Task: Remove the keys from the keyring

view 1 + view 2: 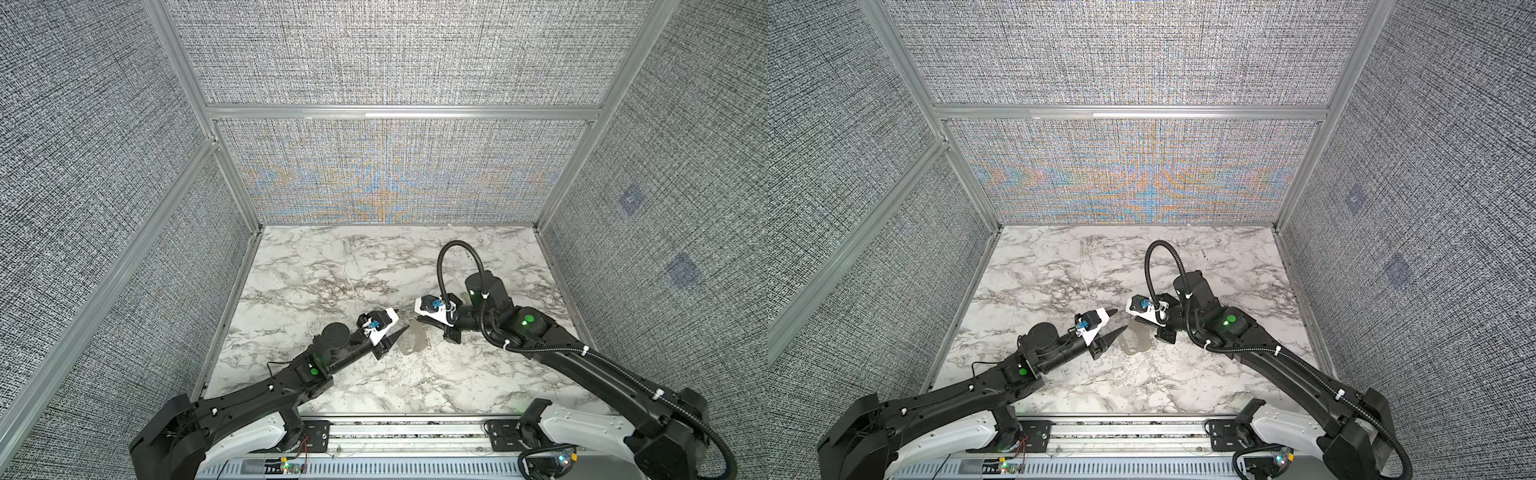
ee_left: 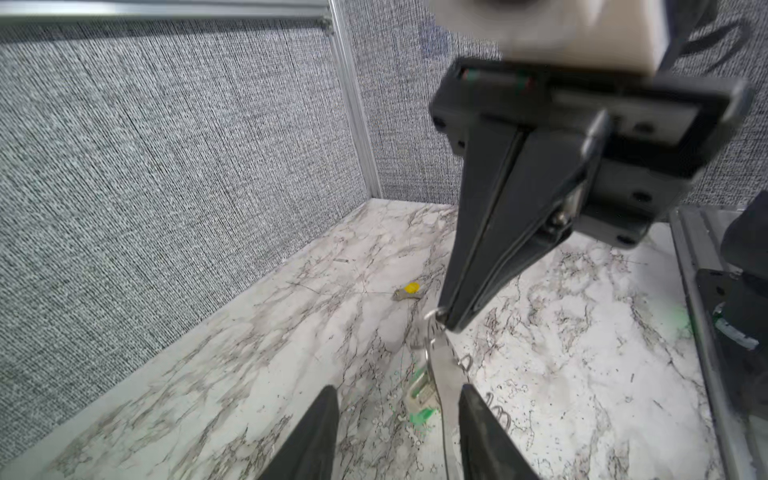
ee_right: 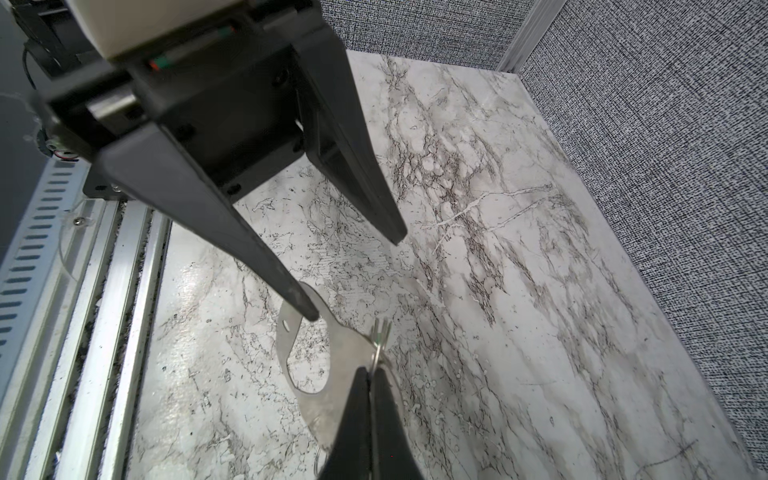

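Your right gripper (image 2: 451, 320) pinched the keyring (image 3: 347, 347) by an edge loop, its long axis running straight toward your spread left gripper (image 2: 397, 390). The green-tagged key (image 2: 420, 392) sat between those left fingers, nearest that arm. The yellow-tagged key (image 2: 409, 291) lay loose past the right gripper.

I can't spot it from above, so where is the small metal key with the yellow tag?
In the left wrist view the yellow-tagged key lies loose on the marble tabletop, just beyond the right hand, apart from the flat grey metal keyring.
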### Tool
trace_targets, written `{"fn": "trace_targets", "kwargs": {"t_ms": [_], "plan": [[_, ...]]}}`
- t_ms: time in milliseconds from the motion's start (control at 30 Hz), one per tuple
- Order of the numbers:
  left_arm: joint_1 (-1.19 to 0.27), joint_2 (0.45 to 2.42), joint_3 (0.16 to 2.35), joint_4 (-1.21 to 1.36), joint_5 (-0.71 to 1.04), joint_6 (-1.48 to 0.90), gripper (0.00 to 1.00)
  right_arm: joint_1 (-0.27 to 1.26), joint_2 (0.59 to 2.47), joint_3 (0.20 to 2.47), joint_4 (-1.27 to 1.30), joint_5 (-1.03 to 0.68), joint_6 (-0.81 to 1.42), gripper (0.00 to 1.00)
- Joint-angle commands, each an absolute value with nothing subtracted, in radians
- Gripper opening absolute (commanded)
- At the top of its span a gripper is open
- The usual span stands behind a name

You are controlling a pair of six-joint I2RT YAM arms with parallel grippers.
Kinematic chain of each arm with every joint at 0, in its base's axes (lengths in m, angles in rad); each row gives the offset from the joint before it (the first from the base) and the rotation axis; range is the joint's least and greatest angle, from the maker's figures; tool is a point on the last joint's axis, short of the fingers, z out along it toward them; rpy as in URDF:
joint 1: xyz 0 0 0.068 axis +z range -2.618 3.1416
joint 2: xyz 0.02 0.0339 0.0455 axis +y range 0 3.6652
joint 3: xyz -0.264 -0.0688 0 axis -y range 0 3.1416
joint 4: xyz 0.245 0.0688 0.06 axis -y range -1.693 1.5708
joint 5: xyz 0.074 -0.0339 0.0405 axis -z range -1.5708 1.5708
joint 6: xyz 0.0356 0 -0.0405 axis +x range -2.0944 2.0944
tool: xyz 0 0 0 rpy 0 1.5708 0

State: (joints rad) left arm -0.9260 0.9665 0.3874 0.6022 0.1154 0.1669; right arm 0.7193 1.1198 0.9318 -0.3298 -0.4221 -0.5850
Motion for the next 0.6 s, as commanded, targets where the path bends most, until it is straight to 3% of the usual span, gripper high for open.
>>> {"fn": "trace_targets", "kwargs": {"t_ms": [0,567], "plan": [[-0.926,0.937,0.402,0.544,0.144,0.191,0.50,0.717,1.114,0.934,-0.311,-0.432,-0.601,0.00],[-0.877,1.016,0.428,0.524,0.204,0.244,0.50,0.713,1.090,0.888,-0.276,-0.464,-0.621,0.00]]}}
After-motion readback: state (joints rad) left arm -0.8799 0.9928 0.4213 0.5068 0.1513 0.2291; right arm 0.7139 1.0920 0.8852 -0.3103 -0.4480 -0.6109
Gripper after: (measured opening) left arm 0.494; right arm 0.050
